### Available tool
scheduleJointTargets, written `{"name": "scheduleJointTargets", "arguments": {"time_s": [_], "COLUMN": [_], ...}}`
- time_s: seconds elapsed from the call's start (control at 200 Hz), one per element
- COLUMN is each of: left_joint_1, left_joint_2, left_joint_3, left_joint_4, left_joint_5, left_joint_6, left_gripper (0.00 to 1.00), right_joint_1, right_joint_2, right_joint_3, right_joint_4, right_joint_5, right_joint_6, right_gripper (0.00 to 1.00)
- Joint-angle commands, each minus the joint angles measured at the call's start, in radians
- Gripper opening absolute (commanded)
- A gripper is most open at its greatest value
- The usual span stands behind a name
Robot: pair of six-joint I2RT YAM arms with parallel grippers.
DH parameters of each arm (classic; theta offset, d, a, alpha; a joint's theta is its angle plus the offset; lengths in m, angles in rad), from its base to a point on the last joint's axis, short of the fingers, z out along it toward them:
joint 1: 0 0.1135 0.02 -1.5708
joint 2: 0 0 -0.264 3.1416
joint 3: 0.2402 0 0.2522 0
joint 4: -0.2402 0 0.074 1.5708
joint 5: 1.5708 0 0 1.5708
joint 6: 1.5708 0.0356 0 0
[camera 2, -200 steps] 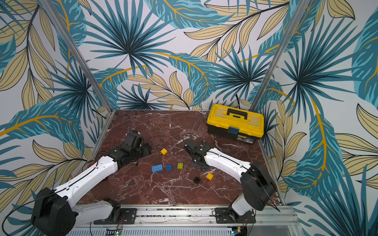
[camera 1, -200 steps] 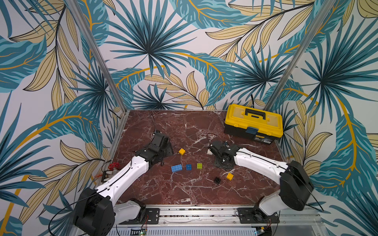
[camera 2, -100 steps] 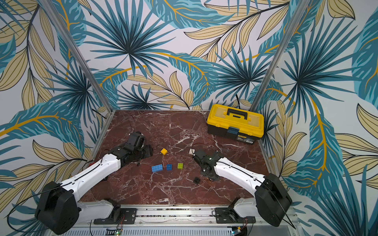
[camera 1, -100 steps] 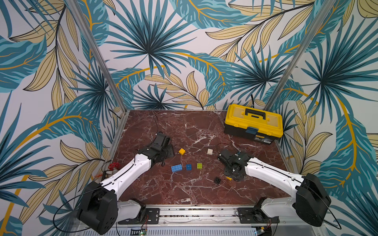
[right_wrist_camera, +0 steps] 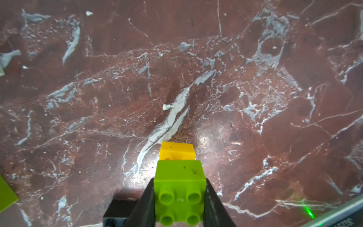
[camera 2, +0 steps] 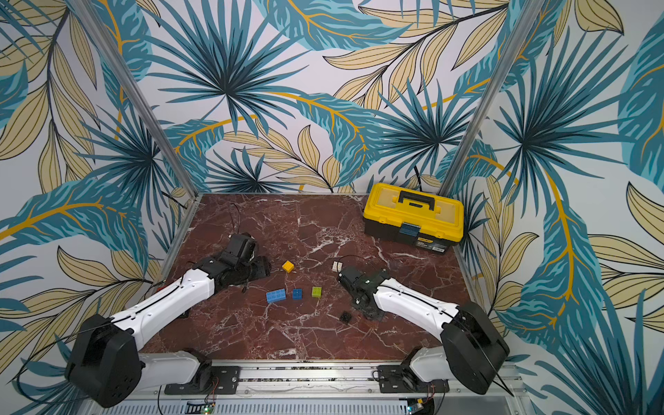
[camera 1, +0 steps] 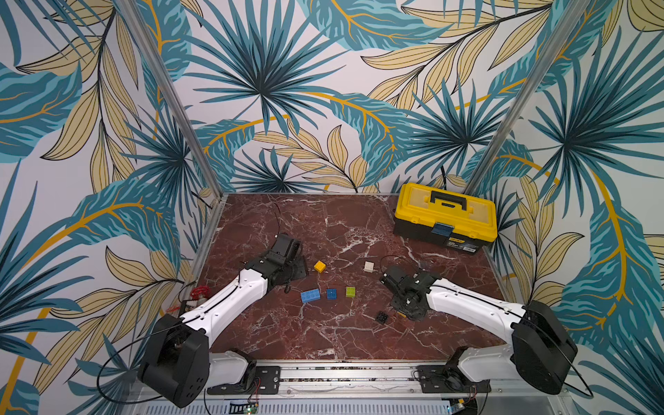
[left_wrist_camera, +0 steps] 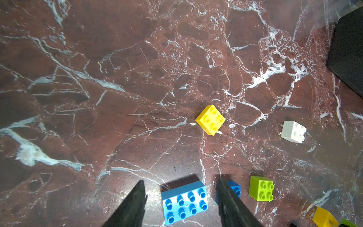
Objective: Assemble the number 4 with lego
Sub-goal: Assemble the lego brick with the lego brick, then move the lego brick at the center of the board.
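Note:
My right gripper (right_wrist_camera: 179, 182) is shut on a lime green lego brick (right_wrist_camera: 179, 192), low over the table front (camera 1: 406, 312). A yellow brick (right_wrist_camera: 176, 151) lies directly under it; I cannot tell whether they are joined. A black brick (camera 1: 382, 317) lies just beside them. My left gripper (left_wrist_camera: 180, 179) is open with nothing between its fingers, hovering left of a yellow brick (camera 1: 319, 266). In front of it lie a light-blue long brick (camera 1: 310, 295), a dark blue brick (camera 1: 331, 294) and a second lime brick (camera 1: 350, 291). A white brick (camera 1: 368, 266) sits mid-table. The number 4 is out of view.
A yellow-and-black toolbox (camera 1: 445, 215) stands at the back right corner, with patterned walls close round the marble table (camera 1: 323, 222). A metal rail (camera 1: 345, 373) runs along the front edge, where both arm bases are mounted.
My right arm swung from beside the white brick toward the front, bringing the lime brick down over the yellow one. The white brick is now uncovered. The left arm shifted slightly.

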Motion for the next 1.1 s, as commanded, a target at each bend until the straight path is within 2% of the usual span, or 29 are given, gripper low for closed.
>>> {"name": "scheduleJointTargets", "arguments": {"time_s": [0.0,0.521,0.726,0.841,1.091], "left_joint_1": [0.005,0.004,0.004,0.004,0.005], "left_joint_2": [0.004,0.01,0.01,0.007,-0.015], "left_joint_3": [0.034,0.026,0.026,0.031,0.056], "left_joint_4": [-0.014,-0.014,-0.019,-0.03,-0.061], "left_joint_5": [0.01,0.015,0.015,0.008,-0.015], "left_joint_6": [0.017,0.023,0.027,0.032,0.037], "left_gripper": [0.6,0.6,0.6,0.6,0.6], "right_joint_1": [0.002,0.001,-0.022,-0.082,-0.151], "right_joint_2": [0.009,0.081,0.115,0.16,0.33], "right_joint_3": [-0.024,-0.022,-0.03,-0.032,-0.082], "right_joint_4": [0.007,-0.005,0.031,0.043,0.12], "right_joint_5": [0.002,-0.012,-0.019,-0.106,-0.273], "right_joint_6": [0.042,0.074,0.036,-0.056,-0.156], "right_gripper": [0.3,0.3,0.3,0.3,0.3]}}
